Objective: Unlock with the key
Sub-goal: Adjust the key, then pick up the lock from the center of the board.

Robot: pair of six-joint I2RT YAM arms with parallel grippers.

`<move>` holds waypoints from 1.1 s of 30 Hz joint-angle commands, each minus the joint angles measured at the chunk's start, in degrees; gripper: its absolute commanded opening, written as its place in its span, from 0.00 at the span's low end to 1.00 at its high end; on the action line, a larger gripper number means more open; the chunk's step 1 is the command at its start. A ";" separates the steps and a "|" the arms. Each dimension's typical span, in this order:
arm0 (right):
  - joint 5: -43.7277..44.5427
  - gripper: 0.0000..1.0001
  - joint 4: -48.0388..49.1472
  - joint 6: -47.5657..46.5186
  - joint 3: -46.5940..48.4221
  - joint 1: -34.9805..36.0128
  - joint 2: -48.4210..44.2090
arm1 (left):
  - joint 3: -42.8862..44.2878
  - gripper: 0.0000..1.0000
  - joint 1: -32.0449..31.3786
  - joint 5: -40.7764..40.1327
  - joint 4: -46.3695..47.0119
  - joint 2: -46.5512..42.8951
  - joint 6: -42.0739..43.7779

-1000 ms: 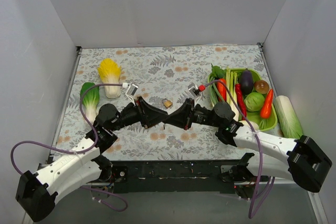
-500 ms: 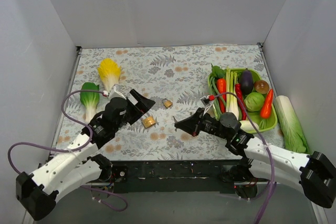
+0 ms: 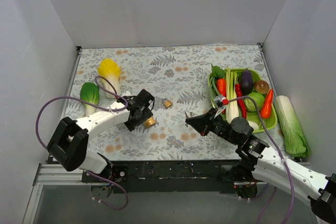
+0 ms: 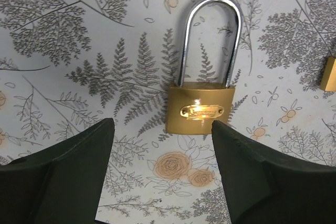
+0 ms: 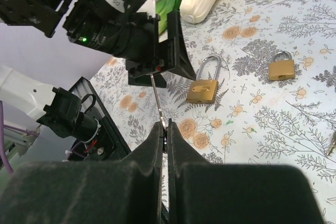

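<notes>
Two padlocks lie on the worktop. The one you want is the long-shackle padlock, flat just ahead of the left fingers and right of the middle of the gap between them, shackle pointing away. Those fingers stand wide and hold nothing. The right fingers are pinched together on a thin metal blade that I take for the key, its tip aimed toward the padlock but well short of it. To do this step well, bring the left fingers down so they close on the two narrow sides of the brass body, not on the shackle. Leave the bottom end free, since the keyway is probably there; no view shows it, so turn that end toward the right fingers before you push the key in. The left wrist view shows how squarely the body sits to the fingers, which the top view largely hides under the arm. The right wrist view shows the key's line, and the small padlock ahead and to the right of it, apart from the first.
</notes>
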 commanded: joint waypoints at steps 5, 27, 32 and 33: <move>0.63 0.01 -0.79 -1.46 -1.96 -0.25 -3.89 | 6.57 0.74 -0.68 1.28 3.46 8.11 5.33; 2.57 0.01 -4.83 -1.99 -2.76 -0.25 -7.50 | 10.88 0.67 -0.59 4.45 1.00 20.16 9.38; 2.57 0.01 -4.65 -1.20 -3.19 -0.25 -7.41 | 10.36 0.55 -0.59 4.71 1.43 20.78 10.17; 2.57 0.01 -4.74 -1.20 -3.19 -0.25 -7.32 | 10.10 0.44 -0.68 4.88 2.13 20.70 10.17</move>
